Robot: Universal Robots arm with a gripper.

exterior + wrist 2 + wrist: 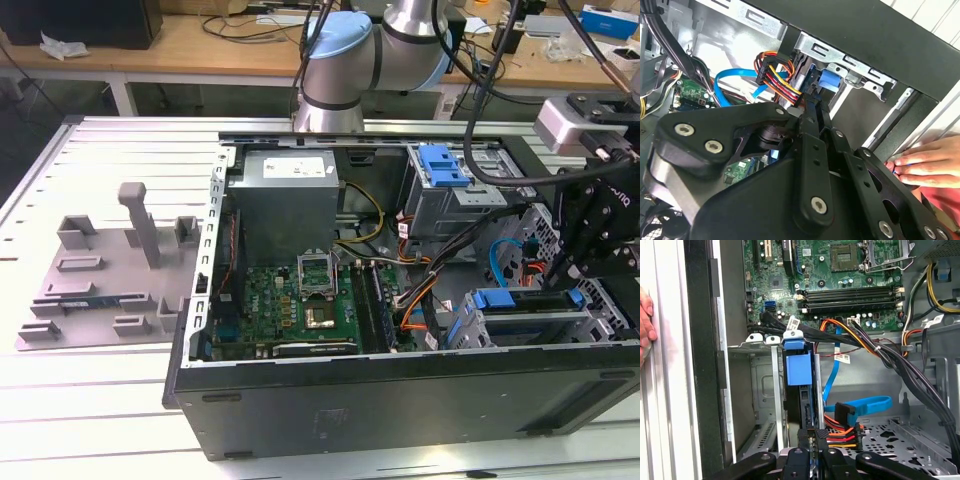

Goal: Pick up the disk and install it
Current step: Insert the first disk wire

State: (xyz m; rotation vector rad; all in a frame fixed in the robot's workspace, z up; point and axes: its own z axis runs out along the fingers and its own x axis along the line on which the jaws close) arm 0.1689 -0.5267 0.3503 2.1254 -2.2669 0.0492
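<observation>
Your gripper (812, 450) is closed on the rear edge of the disk (807, 405), which stands on edge directly ahead of the fingertips, partly slid into the drive cage (775, 390). Judge it rigid, fairly heavy and shock-sensitive: grip its blue frame, not the label face.

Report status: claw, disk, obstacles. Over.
Claw at disk, disk sits in bay. Cables close beside claw. Hand beside case.
</observation>
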